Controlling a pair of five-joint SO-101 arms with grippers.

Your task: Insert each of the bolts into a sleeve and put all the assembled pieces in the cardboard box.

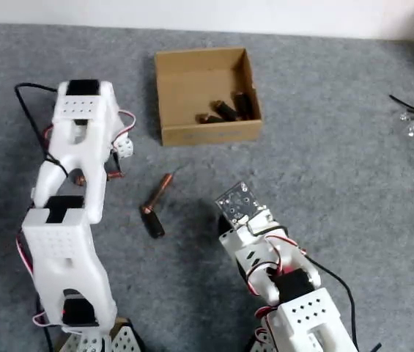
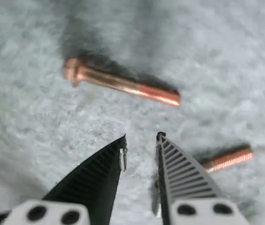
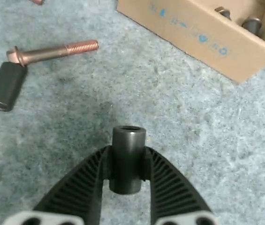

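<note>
Right gripper [image 3: 126, 152]: I am clamping a sleeve [image 3: 128, 140], bore exposed for insertion. Left gripper [image 2: 141, 139]: I am hovering, jaws apart, over a bolt [image 2: 120, 83] for pickup.

One bolt [image 2: 228, 159] partly hidden behind left hand [image 2: 141, 139], cardboard box [image 3: 193, 33] cropped

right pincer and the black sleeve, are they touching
Touching. The right wrist view shows the right pincer clamped on the black sleeve, both fingers against its sides.
</note>
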